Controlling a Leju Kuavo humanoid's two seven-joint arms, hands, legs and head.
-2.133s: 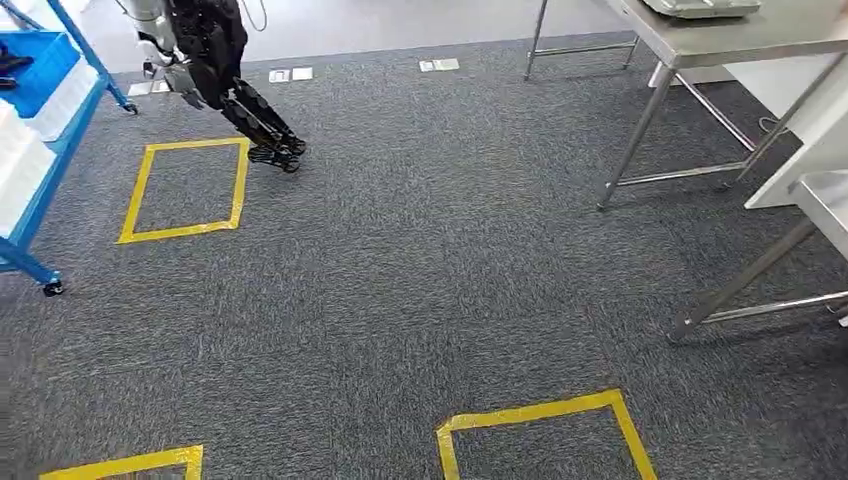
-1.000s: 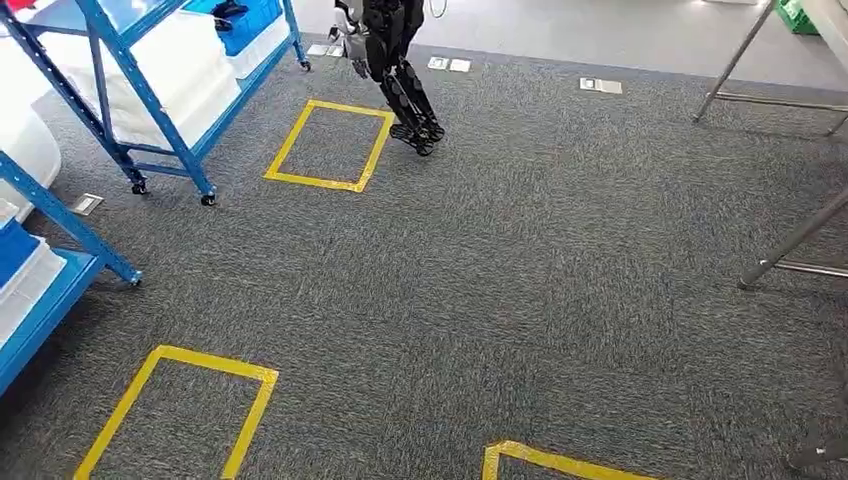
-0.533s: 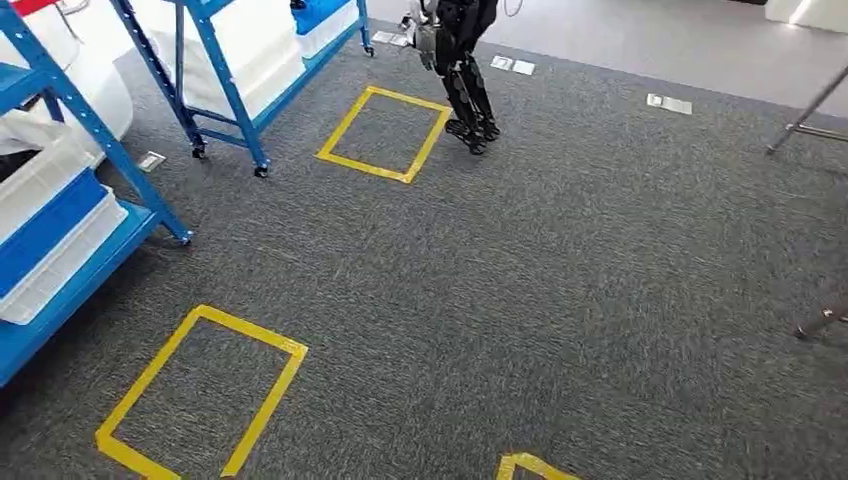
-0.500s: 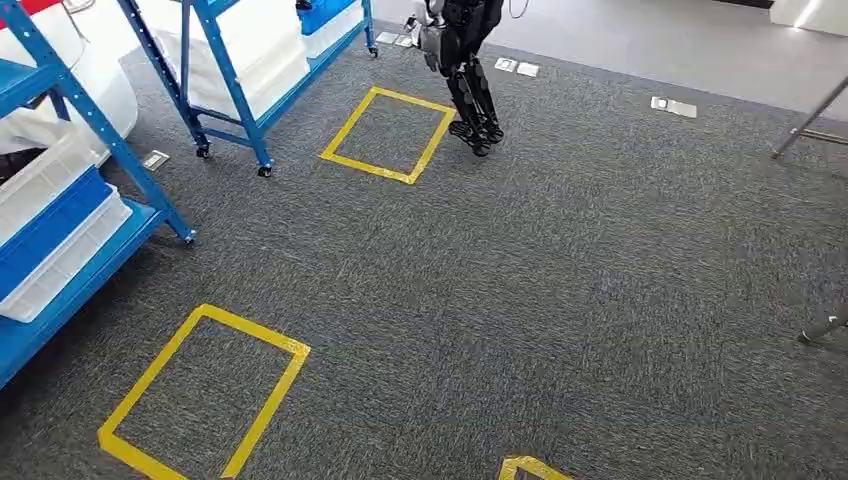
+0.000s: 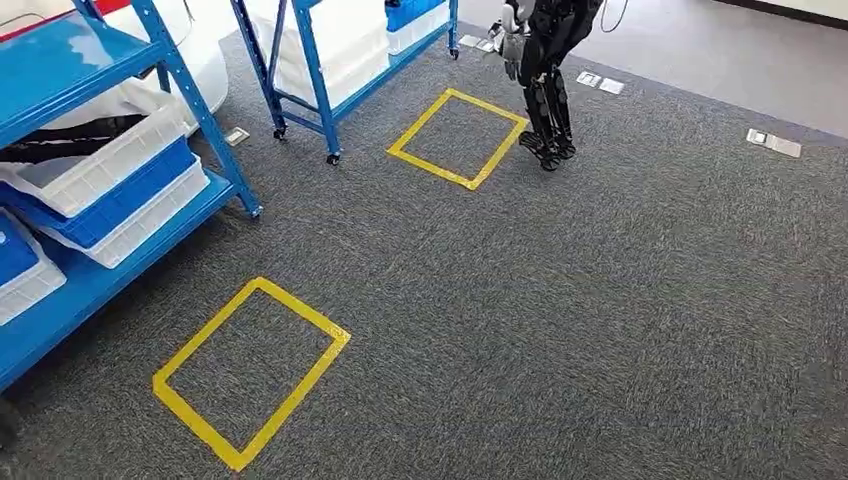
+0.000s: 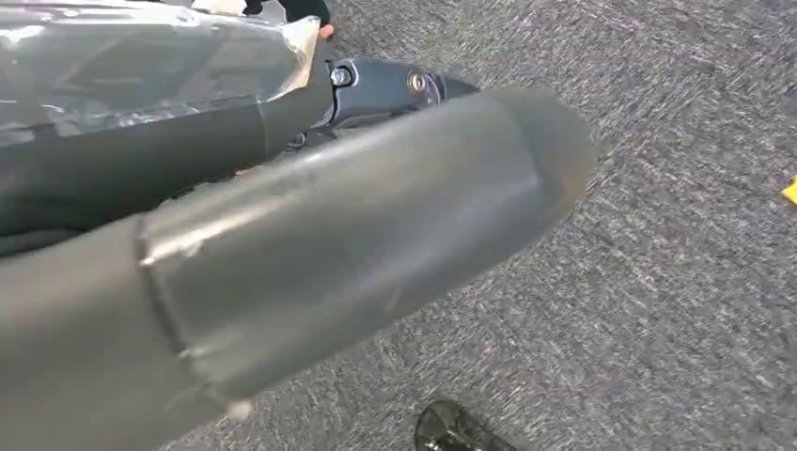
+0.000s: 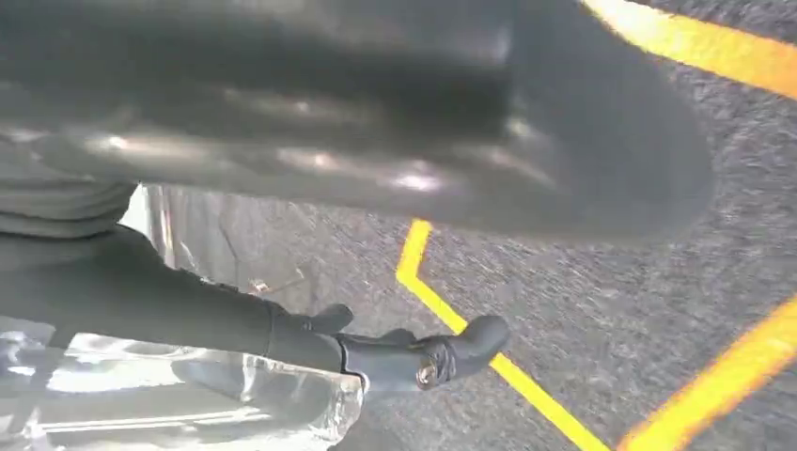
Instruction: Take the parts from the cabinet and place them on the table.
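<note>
I note grey carpet [image 5: 600, 300] throughout, with two yellow tape rectangles: one near [image 5: 250, 370], one farther off [image 5: 458, 137]. A second humanoid robot [image 5: 545, 70] stands just beside the farther rectangle.

Rough grey carpet [image 5: 560, 300], painted blue metal cabinet [image 5: 205, 120], seemingly glossy plastic bins [image 5: 120, 165], matt yellow tape [image 5: 250, 370].

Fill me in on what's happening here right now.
The robot is out on the grey carpet, facing blue shelving racks stacked with white and blue bins. Yellow tape squares mark the floor. Each wrist view shows that arm's hand, the left hand and the right hand, beside clear plastic wrap. A second humanoid robot stands near the far rack.
</note>
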